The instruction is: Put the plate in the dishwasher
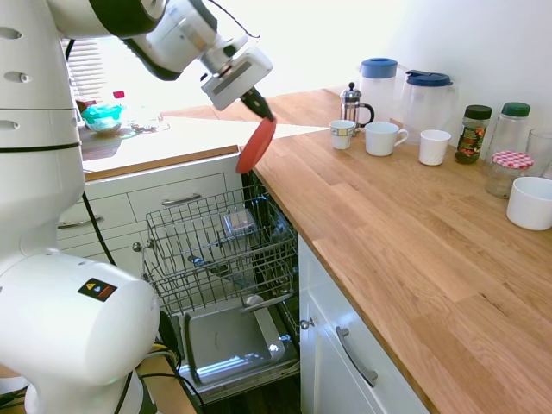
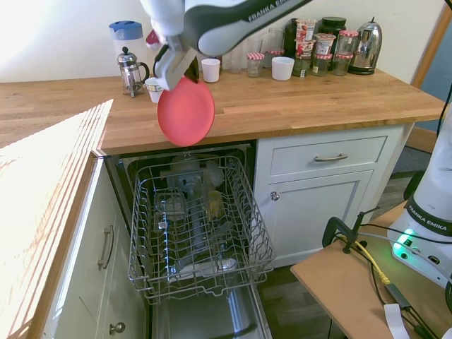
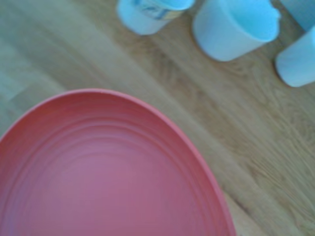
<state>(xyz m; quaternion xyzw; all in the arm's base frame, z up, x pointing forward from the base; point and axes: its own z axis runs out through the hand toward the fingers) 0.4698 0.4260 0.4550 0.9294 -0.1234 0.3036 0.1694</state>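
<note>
Now: plate [image 2: 186,111] looks light, stiff, smooth plastic, likely slippery, best pinched at the rim | gripper [image 1: 260,108] fingers closed on its upper edge, nothing else touched | plate hangs on edge in the air at the counter [image 1: 414,233] edge, above the dishwasher [image 2: 198,226] rack pulled out below.

A: Strong daylight washes out the wall behind the worktop [image 1: 414,233] and lays a glaring patch along its left end in the second exterior view.

B: Both exterior views are sharp, slightly bowed at the edges. The wrist view is soft, the plate [image 3: 103,172] blurred.
</note>
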